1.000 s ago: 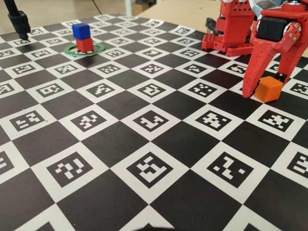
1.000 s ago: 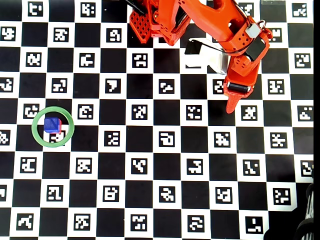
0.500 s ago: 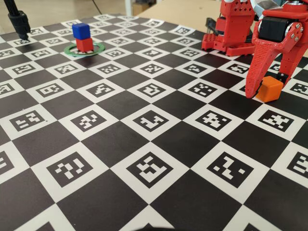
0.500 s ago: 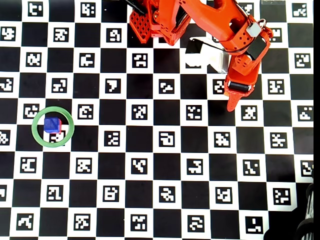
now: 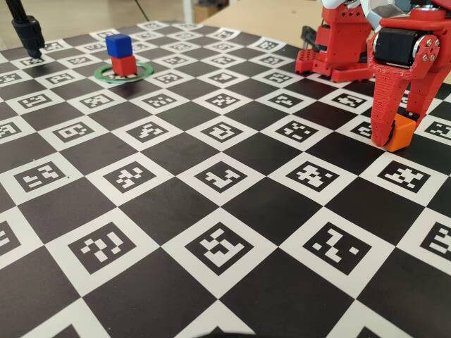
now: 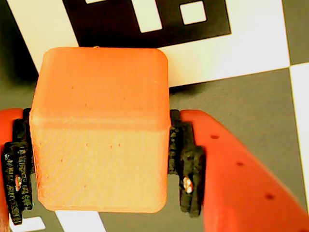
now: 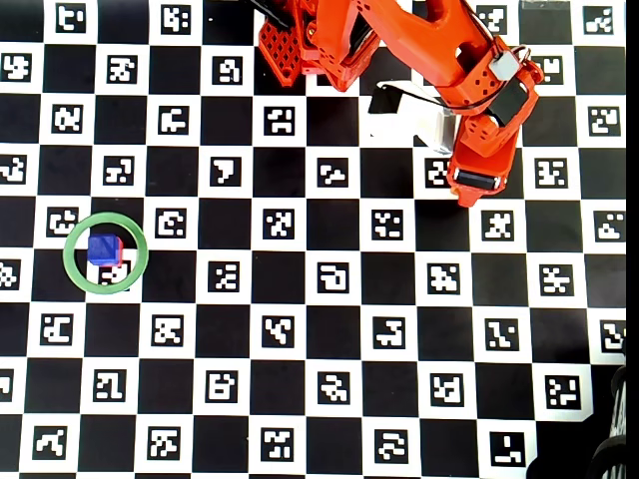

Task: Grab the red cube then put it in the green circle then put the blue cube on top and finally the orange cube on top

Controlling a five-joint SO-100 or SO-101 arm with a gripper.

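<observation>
Wrist view fills up with the orange cube [image 6: 99, 128], sitting between the gripper's [image 6: 99, 164] black pads [image 6: 186, 164], which touch or nearly touch both side faces. I read that as jaws narrowed to cube width and closed on it, though I cannot tell how firmly. In the fixed view the cube [image 5: 400, 134] seems to be down on the board [image 5: 211, 211], at the right edge near the arm's base.

Over on the far left, the blue cube [image 5: 118, 45] sits on the red cube [image 5: 124, 65] inside the green ring [image 5: 144, 68]. From overhead the blue one [image 7: 100, 247] is shifted a little off the red one [image 7: 119, 247], so red peeks out on the right.

My worries from here (judgement, not observation):
1. The pads appear to bite the lower half of the cube in the wrist view; a shallow or uneven grip could let it twist or drop on the long carry across the board.
2. The stack of 2 is already slightly offset. Setting a 3rd cube down off-centre, or nudging the blue one with a fingertip, could topple everything out of the ring.
3. The arm hides the cube from overhead, so I lose that check near the pick spot.

As for writing: I find no brand or readable text, only black-and-white coded marker squares on the board.
</observation>
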